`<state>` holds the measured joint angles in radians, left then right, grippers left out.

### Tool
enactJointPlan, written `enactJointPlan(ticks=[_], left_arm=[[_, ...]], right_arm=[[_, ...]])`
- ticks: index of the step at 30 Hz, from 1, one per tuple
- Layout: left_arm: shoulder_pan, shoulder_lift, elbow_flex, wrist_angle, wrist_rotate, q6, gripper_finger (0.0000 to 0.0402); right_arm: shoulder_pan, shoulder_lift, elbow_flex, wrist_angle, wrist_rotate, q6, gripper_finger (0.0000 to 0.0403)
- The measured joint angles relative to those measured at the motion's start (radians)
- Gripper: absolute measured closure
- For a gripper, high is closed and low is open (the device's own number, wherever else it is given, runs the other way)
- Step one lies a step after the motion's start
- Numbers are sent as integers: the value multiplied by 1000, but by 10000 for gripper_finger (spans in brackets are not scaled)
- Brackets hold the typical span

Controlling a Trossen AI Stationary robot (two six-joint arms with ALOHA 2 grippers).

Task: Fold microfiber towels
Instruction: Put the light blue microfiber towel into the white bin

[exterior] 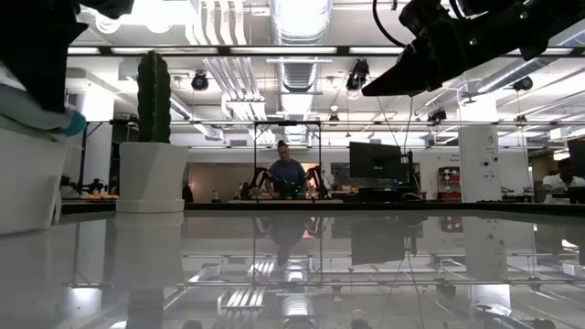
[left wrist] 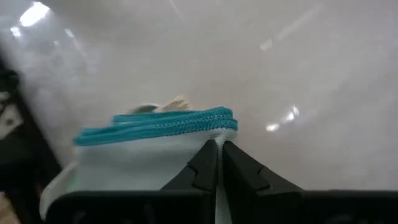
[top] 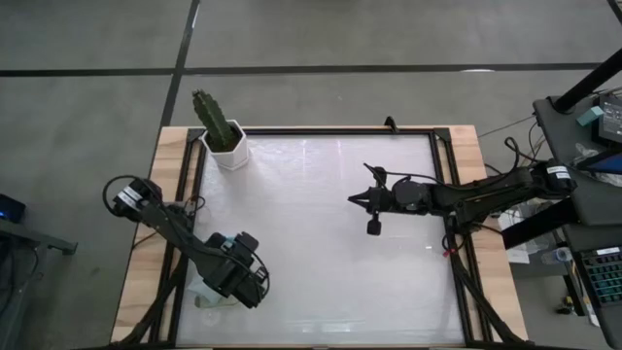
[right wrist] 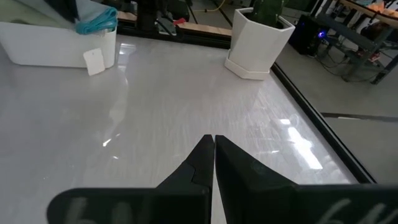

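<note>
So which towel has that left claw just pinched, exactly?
Find the white tray at the table's near left corner, under the left arm. The left gripper is shut on a pale towel on top there; its bright teal stitched edge sets it apart from the cream cloth behind.

In the high view the left arm's wrist covers nearly all of the white tray (top: 201, 292) at the lower left — only a pale corner shows, and the towels in it cannot be counted. In the left wrist view the pale blue towel (left wrist: 134, 165) with teal stitching is blurred and cut off at the bottom edge; the layers behind its top edge are too soft to name. In the low view the tray (exterior: 27, 174) is cut by the left edge — the cactus pot (exterior: 152, 175) hides the room behind it. The small tag (right wrist: 94, 61) on the tray is unreadable.
</note>
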<state>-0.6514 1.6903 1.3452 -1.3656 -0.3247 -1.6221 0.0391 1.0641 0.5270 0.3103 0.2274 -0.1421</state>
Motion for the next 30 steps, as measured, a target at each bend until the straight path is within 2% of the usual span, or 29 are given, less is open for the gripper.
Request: enactJointPlan(ticks=[7,14,19,24,27,30], left_arm=[[2,-56,16,-169,-83,-218,400],[9,-39,-18,-157,-117,-377,401],[10,-36,-11,-127,-119,-348,395],[10,-70,14,-141,-113,-275,348],[10,-103,15,-136,-57,-243,308],[10,-149,22,-116,125,-218,268]], right_arm=[[0,0,0,-3,0,0,394],[0,0,-1,-15,0,0,394],[0,0,-1,-20,0,0,394],[0,0,-1,-20,0,0,394],[0,0,-1,-18,0,-5,394],[0,0,-1,-18,0,-8,394]])
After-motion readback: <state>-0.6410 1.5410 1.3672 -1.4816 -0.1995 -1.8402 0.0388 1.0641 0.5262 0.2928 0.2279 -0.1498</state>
